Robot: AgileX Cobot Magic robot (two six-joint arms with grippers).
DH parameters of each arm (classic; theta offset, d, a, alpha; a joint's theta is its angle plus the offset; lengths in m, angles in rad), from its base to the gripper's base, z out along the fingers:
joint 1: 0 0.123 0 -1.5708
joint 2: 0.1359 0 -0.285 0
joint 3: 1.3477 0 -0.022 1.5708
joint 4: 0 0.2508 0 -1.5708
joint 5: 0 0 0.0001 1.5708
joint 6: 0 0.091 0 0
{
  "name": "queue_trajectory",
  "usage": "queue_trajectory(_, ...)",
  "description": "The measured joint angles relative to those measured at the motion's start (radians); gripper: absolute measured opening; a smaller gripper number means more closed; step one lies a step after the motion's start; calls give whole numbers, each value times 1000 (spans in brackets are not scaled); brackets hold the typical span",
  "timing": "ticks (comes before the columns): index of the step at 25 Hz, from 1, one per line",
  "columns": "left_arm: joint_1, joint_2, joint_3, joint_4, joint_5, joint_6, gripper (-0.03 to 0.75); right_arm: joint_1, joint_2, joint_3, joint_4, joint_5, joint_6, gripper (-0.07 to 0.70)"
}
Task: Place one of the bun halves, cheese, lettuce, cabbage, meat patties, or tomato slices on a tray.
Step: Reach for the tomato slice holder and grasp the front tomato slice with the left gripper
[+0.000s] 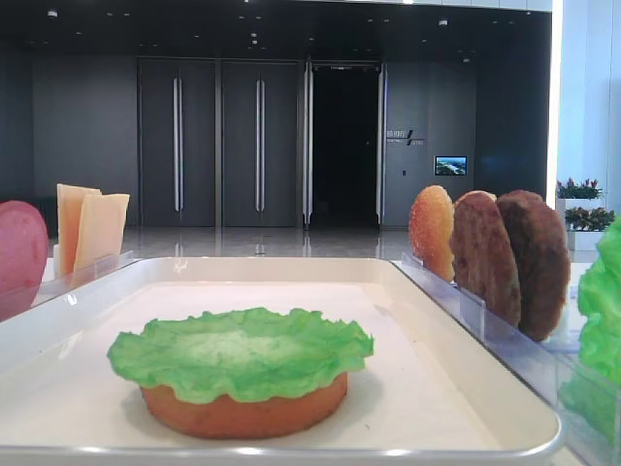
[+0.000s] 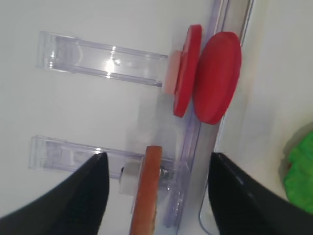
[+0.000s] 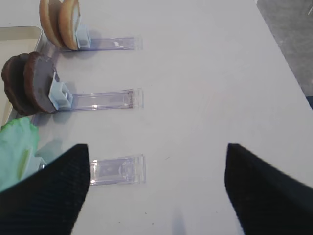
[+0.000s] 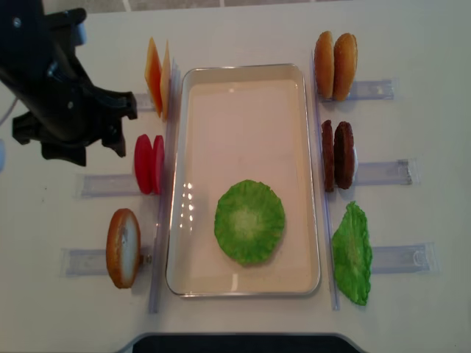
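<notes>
Ruffled green lettuce disc on flat orange-brown bun half in cream rimmed tray | cheese/tomato/bun left | L claw wide, empty; R claw wide, empty

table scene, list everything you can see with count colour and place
tray: one, cream-white, centre of the table
lettuce: one, green, on a bun half in the tray
bun half: one, orange-brown, flat in the tray under the lettuce
cheese: two slices, pale yellow-orange, upright in the left far rack
tomato slices: two, red, upright in the left middle rack
bun: one, golden brown, upright in the left near rack
buns: two, golden, right far rack
patties: two, dark brown, right middle rack
cabbage: one green leaf, right near rack
racks: clear plastic, both sides of the tray
left gripper: black, open, beside the tomato slices
right gripper: black, open, over the table
</notes>
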Motion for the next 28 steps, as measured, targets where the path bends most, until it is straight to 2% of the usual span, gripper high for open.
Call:
queue_trajectory(5,-23,89,-51,-20,-33,-34,486,0,0,0,0,0,0,566)
queue_trajectory(10,-24,170,-122,-43,-33,-38,486,0,0,0,0,0,0,566)
queue_trajectory(19,-24,239,-149,-65,-46,-38,486,0,0,0,0,0,0,566)
queue_trajectory(28,-49,289,-199,-69,-36,-38,485,0,0,0,0,0,0,566)
